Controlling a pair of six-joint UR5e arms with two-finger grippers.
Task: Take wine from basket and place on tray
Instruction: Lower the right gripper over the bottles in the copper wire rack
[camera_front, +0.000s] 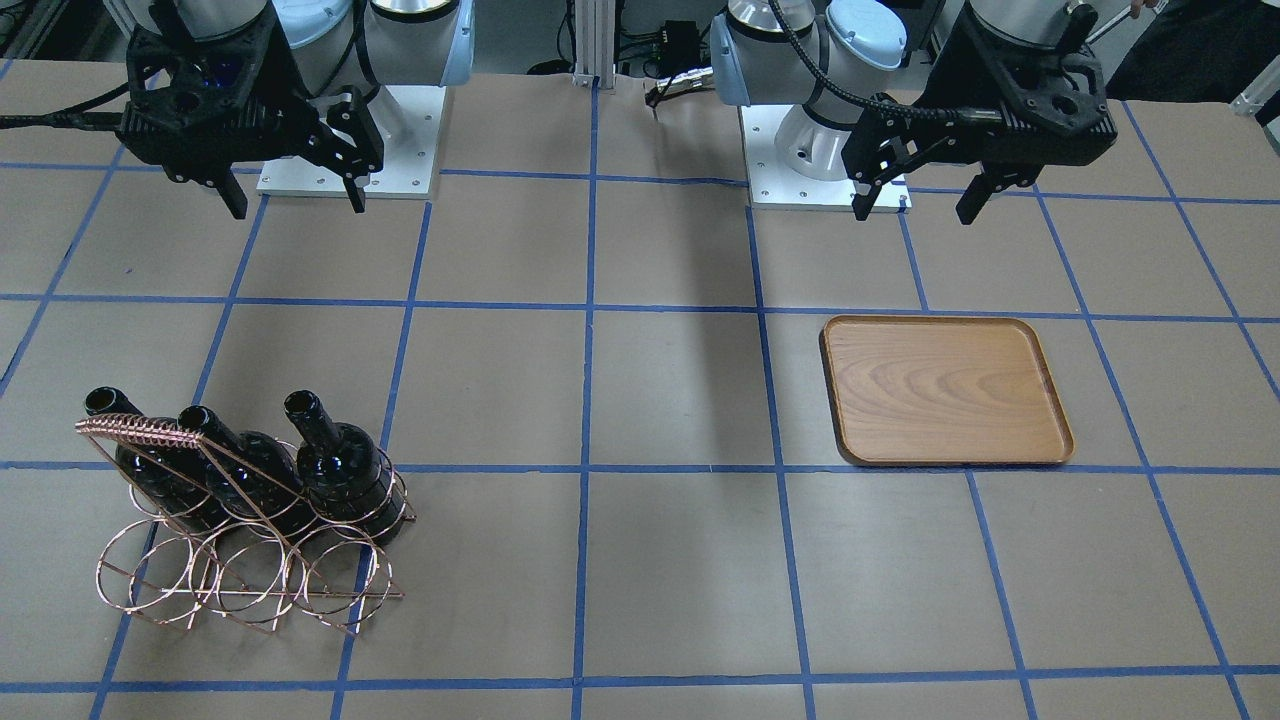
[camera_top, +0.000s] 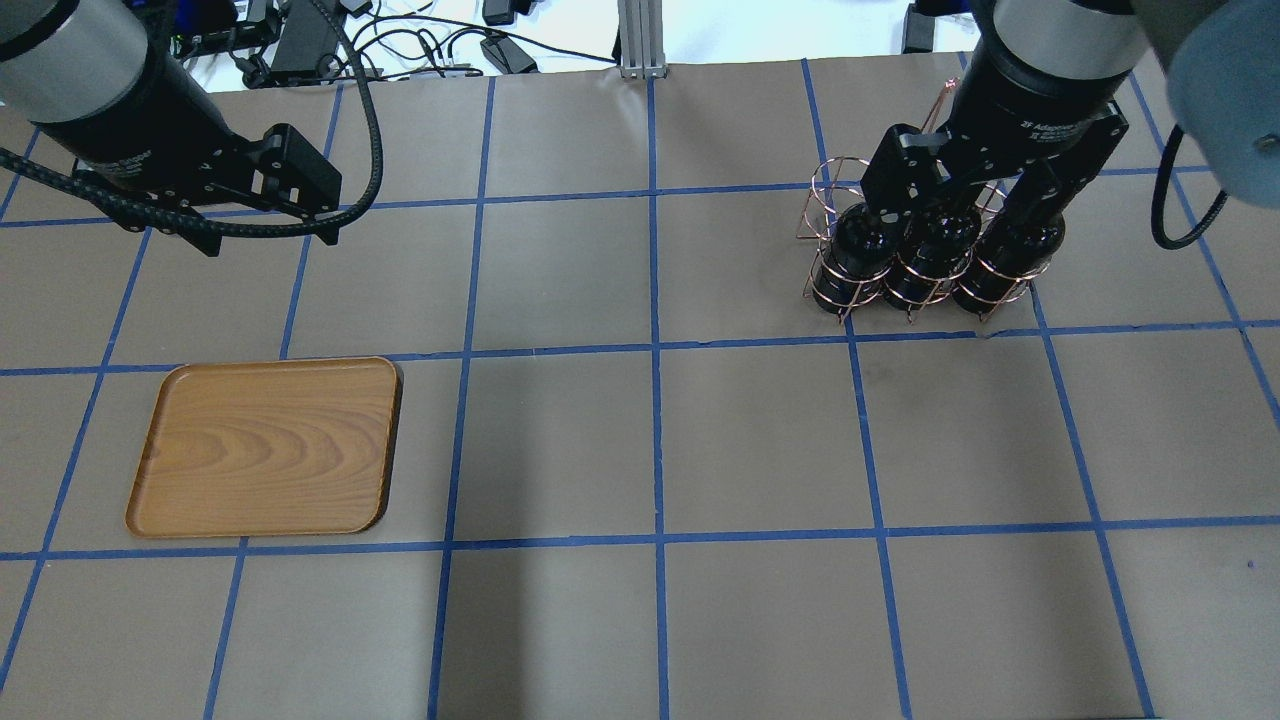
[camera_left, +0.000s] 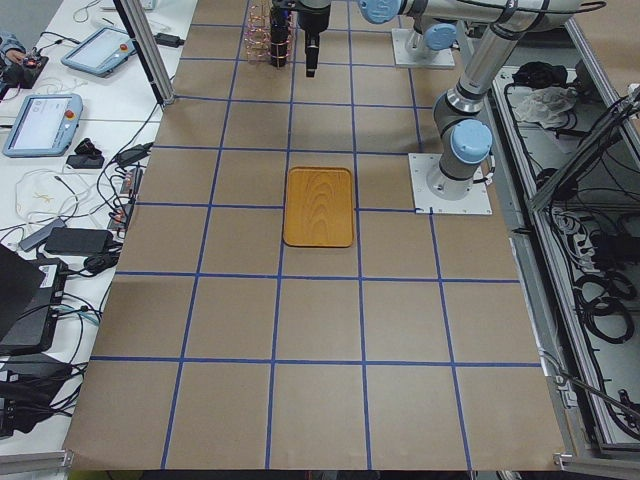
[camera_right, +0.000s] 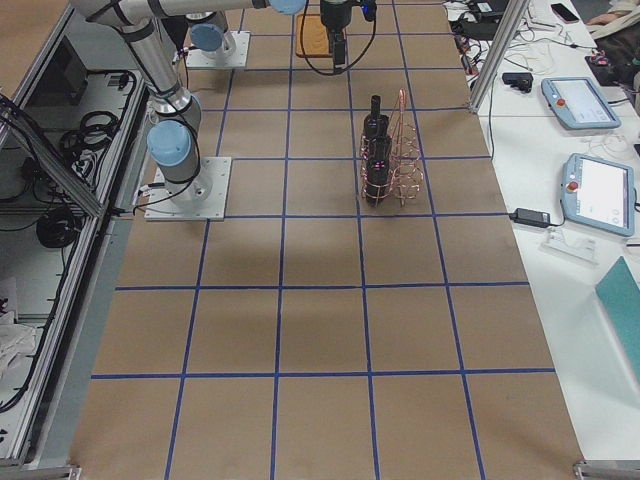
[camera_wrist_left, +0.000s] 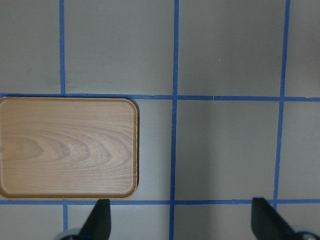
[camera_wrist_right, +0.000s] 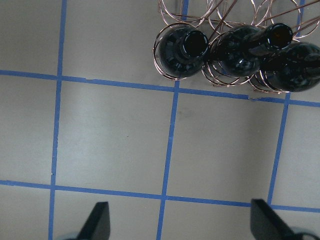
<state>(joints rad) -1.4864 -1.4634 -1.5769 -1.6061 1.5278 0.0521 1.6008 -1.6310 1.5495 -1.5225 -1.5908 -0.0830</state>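
Exterior front-facing view, read left to right.

- **Upper left:** right gripper (camera_front: 297, 207), fingers spread, empty, hanging above the table (camera_front: 680, 400) and apart from the basket (camera_front: 140, 430) at lower left.
- **Lower left:** three bottles (camera_front: 240, 470) stand in the basket's rings, shoulder to shoulder, none lifted. The rightmost, the wine (camera_front: 340, 470) to take, appears clear of the basket's handle, which crosses the other two.
- **Right of centre:** tray (camera_front: 945, 390), bare, well apart from the basket.
- **Upper right:** left gripper (camera_front: 915, 213), fingers spread, empty.

Risks, as judged:
- Spread fingers may knock the neighbouring neck.
- A tilted pull could snag a ring and drag or tip the basket.
- Glossy glass may slip on the long carry.
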